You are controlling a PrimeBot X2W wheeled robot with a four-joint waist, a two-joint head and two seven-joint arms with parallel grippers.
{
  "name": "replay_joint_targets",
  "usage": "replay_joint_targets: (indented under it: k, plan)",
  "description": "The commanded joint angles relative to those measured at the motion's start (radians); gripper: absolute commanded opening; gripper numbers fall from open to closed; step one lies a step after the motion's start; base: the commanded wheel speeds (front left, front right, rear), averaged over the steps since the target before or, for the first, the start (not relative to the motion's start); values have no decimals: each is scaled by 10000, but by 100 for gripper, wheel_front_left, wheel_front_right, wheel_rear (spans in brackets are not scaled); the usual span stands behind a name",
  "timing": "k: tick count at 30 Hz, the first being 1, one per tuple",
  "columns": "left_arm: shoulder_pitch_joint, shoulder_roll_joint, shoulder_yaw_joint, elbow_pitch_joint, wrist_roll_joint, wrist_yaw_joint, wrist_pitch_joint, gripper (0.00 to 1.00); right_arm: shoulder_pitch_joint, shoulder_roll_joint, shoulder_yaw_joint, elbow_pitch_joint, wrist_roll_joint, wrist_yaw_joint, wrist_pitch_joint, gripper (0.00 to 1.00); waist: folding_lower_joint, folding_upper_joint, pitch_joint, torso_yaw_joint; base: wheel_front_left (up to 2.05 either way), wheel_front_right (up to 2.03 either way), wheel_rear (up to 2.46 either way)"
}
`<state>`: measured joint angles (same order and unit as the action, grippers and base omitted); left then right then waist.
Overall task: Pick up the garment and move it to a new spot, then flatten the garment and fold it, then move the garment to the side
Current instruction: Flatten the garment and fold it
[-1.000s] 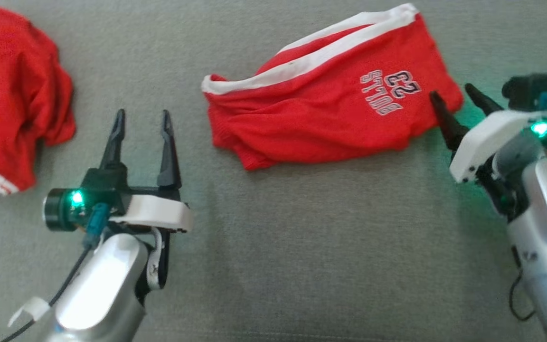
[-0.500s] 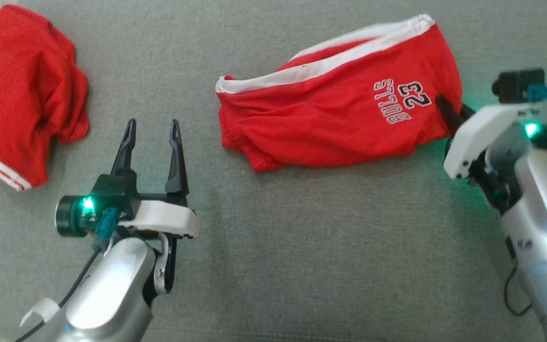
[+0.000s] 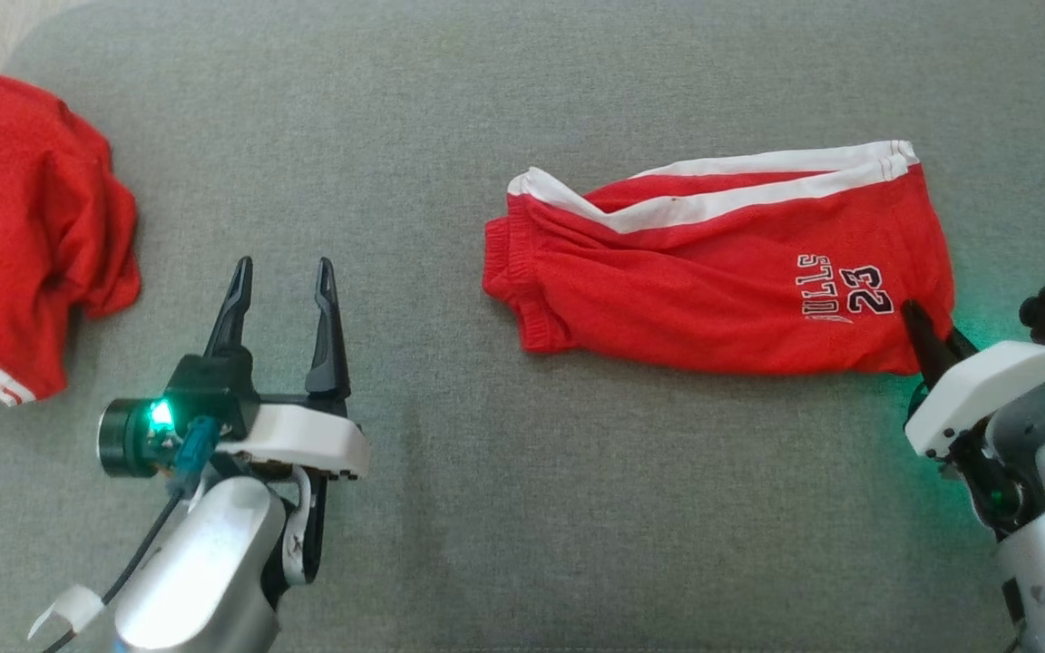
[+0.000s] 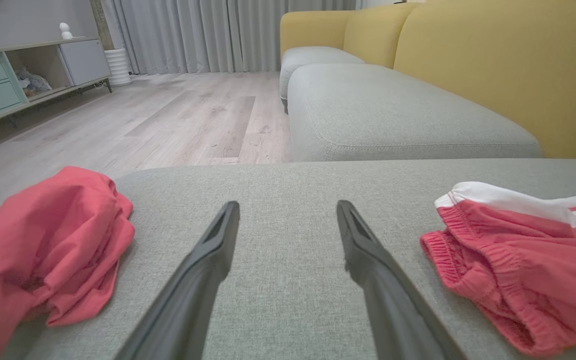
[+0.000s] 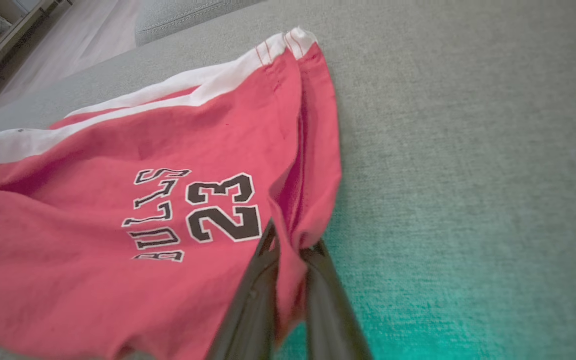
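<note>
Your work surface: grey sofa cushion (image 3: 522,526), wide and flat. On its right half you have red shorts (image 3: 713,299), white side stripe, "BULLS 23" print, lying stretched out, waistband toward centre. Second red garment (image 3: 24,236) bunched at far left edge. Your right gripper (image 5: 293,239) pinched tight on shorts' hem corner. Your left gripper (image 3: 284,268) spread wide, holding nothing, between both garments.

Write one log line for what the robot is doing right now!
phase: flatten | right gripper: shut on red shorts at hem corner | left gripper: open, over gray cushion | other red garment: crumpled
</note>
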<state>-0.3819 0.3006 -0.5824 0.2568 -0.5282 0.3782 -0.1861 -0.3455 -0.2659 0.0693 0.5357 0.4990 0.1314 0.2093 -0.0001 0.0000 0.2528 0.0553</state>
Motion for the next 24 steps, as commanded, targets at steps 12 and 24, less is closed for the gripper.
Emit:
replay_joint_targets:
  k: [12, 24]
  plan:
    - [-238, 294, 210, -433, 8, 80, 82, 100, -1219, 914, 2730, -3566, -863, -7, 956, 0, 1, 0, -21, 71, 0, 0, 0]
    - [-289, 75, 185, -150, -117, 35, -128, 100, -1318, 1955, 5870, -2351, 72, -7, 764, 100, 1, 0, 138, 476, 0, 0, 0]
